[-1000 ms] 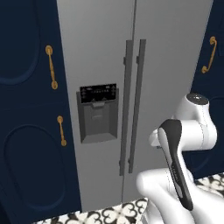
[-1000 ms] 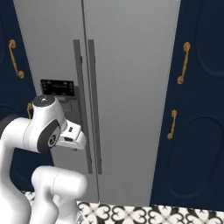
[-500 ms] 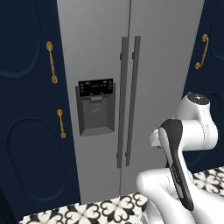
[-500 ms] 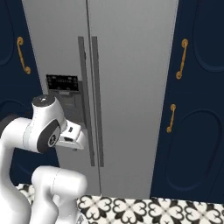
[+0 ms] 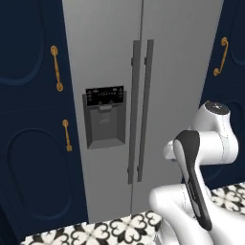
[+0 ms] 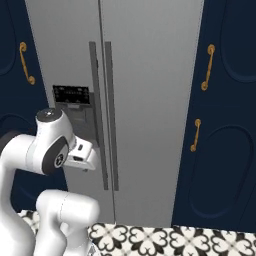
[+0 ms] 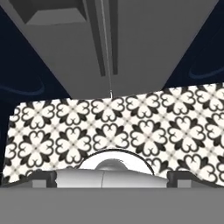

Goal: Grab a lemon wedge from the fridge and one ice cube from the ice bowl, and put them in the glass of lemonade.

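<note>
Fridge [image 7: 131,39] stands closed ahead of open hand [image 7: 112,177].

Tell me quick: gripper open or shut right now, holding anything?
Gripper: open, jaws wide apart, holding nothing; it points down at the patterned floor before the closed fridge.

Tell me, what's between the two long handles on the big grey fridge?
Just a thin gap with the seam where the two doors of the fridge meet, seen in both base views. The handles stand side by side, apart.
</note>
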